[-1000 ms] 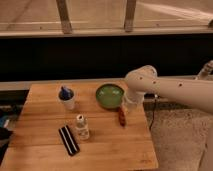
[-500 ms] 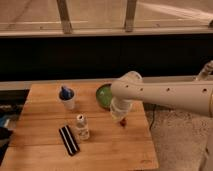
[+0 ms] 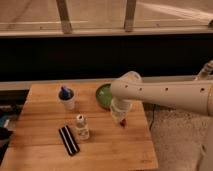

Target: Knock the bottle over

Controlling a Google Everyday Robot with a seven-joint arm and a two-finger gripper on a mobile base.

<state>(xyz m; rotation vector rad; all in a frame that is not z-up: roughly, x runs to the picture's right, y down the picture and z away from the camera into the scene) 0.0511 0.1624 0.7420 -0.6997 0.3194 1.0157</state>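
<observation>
The bottle (image 3: 82, 127) is small, clear and pale with a white cap. It stands upright on the wooden table (image 3: 45, 155), left of centre. My white arm reaches in from the right across the table. Its gripper (image 3: 119, 119) hangs low over the table, a short way right of the bottle and apart from it. The arm's bulk hides only the top of the gripper.
A white cup with a blue object in it (image 3: 66, 97) stands behind the bottle. A flat black striped bar (image 3: 69, 140) lies just left of the bottle. A green bowl (image 3: 103, 95) sits behind the gripper, partly hidden. A small red item (image 3: 123, 122) lies by the gripper.
The arm has swung left and lower across the table, bringing the gripper closer to the bottle. The bottle still stands upright in the same place.
</observation>
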